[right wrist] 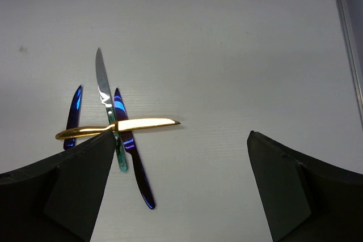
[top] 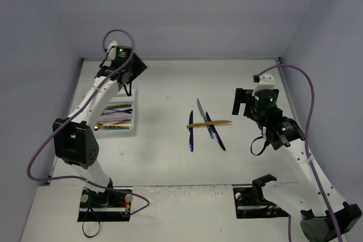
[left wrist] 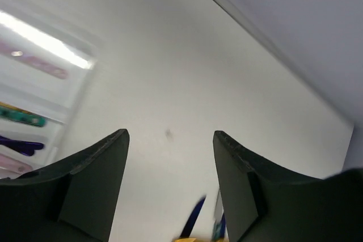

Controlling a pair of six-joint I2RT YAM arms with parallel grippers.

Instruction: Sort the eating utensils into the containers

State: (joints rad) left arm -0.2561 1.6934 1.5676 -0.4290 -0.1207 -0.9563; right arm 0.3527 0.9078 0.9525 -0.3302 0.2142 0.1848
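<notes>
Four eating utensils lie crossed mid-table: a gold knife [top: 210, 123] [right wrist: 119, 126] rests across a silver knife with a teal handle [top: 203, 114] [right wrist: 108, 106] and a dark blue knife [top: 216, 136] [right wrist: 133, 157]. Another blue utensil [top: 191, 138] [right wrist: 72, 114] lies to their left. The white tray of containers [top: 127, 132] [left wrist: 62, 92] holds pink [left wrist: 39, 65], teal [left wrist: 22, 117] and purple [left wrist: 22, 144] utensils. My left gripper [top: 131, 75] [left wrist: 170, 137] hovers above the tray's far end, open and empty. Open too, my right gripper [top: 241, 101] [right wrist: 178, 137] hangs just right of the crossed knives.
Grey walls close in the white table at the back and both sides. The right wall's base edge [right wrist: 347, 43] runs close beside the right arm. A small dark mark [left wrist: 168, 134] shows on the table surface.
</notes>
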